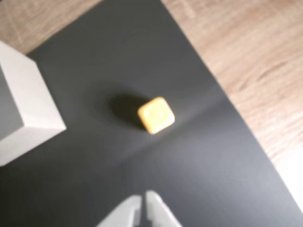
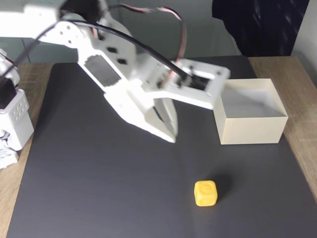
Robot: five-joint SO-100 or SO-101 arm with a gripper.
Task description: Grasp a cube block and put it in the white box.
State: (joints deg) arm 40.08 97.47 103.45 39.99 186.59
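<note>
While gripper (image 2: 171,135) hangs closed: one cube block (image 2: 205,193), one white box (image 2: 250,130).

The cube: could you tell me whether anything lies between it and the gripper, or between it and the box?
Nothing visible does. In the fixed view, only bare dark mat separates the gripper from the cube, and the same bare mat runs from the cube to the box.

The wrist view is soft and blurred, glare whitening the table (image 1: 289,165); the fixed view is evenly lit and sharper.
</note>
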